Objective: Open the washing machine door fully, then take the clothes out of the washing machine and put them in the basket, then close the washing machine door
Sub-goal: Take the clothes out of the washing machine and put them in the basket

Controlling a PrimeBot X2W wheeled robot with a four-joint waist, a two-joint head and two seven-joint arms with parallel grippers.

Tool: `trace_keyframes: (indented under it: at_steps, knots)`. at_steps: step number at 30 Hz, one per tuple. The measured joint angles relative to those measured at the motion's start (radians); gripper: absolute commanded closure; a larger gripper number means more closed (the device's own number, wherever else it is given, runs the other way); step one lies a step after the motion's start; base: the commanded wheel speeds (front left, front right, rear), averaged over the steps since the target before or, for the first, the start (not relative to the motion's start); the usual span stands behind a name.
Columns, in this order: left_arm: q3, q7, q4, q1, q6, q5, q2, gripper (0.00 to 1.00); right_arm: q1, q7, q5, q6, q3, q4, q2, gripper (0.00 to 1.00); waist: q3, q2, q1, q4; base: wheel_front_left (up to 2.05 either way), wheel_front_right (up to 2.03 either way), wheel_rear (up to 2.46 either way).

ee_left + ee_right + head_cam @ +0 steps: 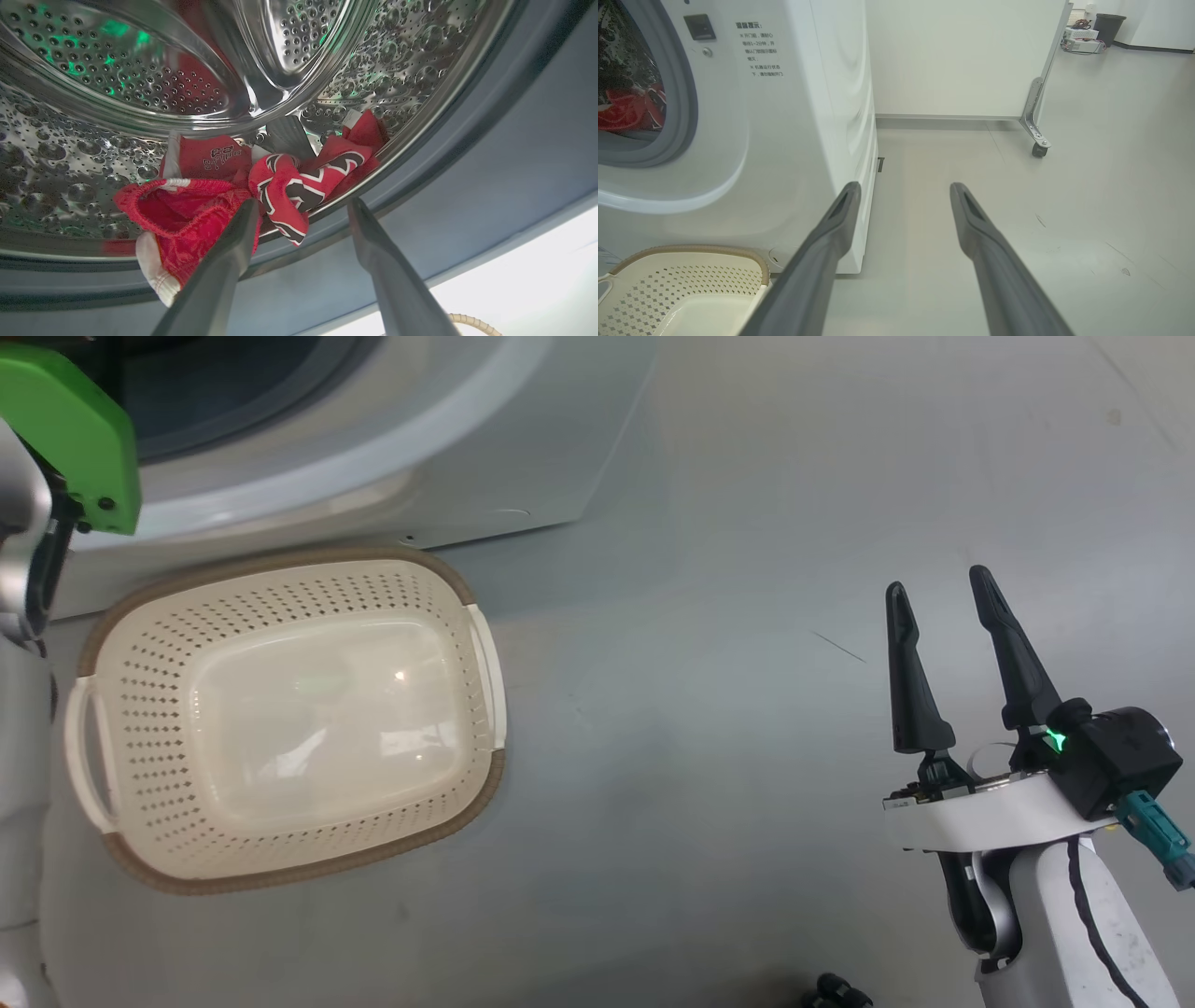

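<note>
On right gripper (938, 581): two long dark tapered fingers (910, 691). Just behind them white curved wrist band (990, 817), black camera block (1125, 761) with green light (1056, 741), teal plug (1158, 835) off its side. White forearm (1046, 933), black cable line. Same fingers on left gripper (302, 204); bright green cover (70, 439) on left arm.

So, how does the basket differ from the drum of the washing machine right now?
The basket is cream plastic; the drum is shiny steel. The basket holds nothing, while the drum holds the red clothes. Both have walls full of small holes.
</note>
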Motion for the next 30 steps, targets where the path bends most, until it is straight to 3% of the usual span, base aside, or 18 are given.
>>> trace_keyframes:
  at_steps: [12,23,24,26,30]
  knots:
    - [0.016,0.036,0.109,-0.140,-0.005,0.033,0.057,0.00,-0.032,0.000,0.022,0.008,0.012,0.025,0.003,0.00,0.085,0.0000,0.0000,-0.099,0.00,0.00,0.00]
    - [0.011,0.035,0.206,-0.213,0.055,0.125,0.096,0.00,-0.051,0.000,0.039,0.012,0.028,0.043,0.006,0.00,0.131,0.0000,0.0000,-0.138,0.00,0.00,0.00]
    - [0.011,0.035,0.215,-0.216,0.062,0.126,0.095,0.56,-0.051,0.000,0.042,0.012,0.028,0.044,0.006,0.00,0.133,0.0000,0.0000,-0.140,0.00,0.00,0.00]
    - [0.011,0.035,0.233,-0.221,0.069,0.126,0.095,1.00,-0.053,0.000,0.049,0.012,0.029,0.047,0.006,0.00,0.134,0.0000,0.0000,-0.142,0.00,0.00,0.00]
    - [0.011,0.035,0.261,-0.232,0.078,0.126,0.088,1.00,-0.063,0.000,0.054,0.012,0.030,0.050,0.007,0.00,0.133,0.0000,0.0000,-0.144,0.00,0.00,0.00]
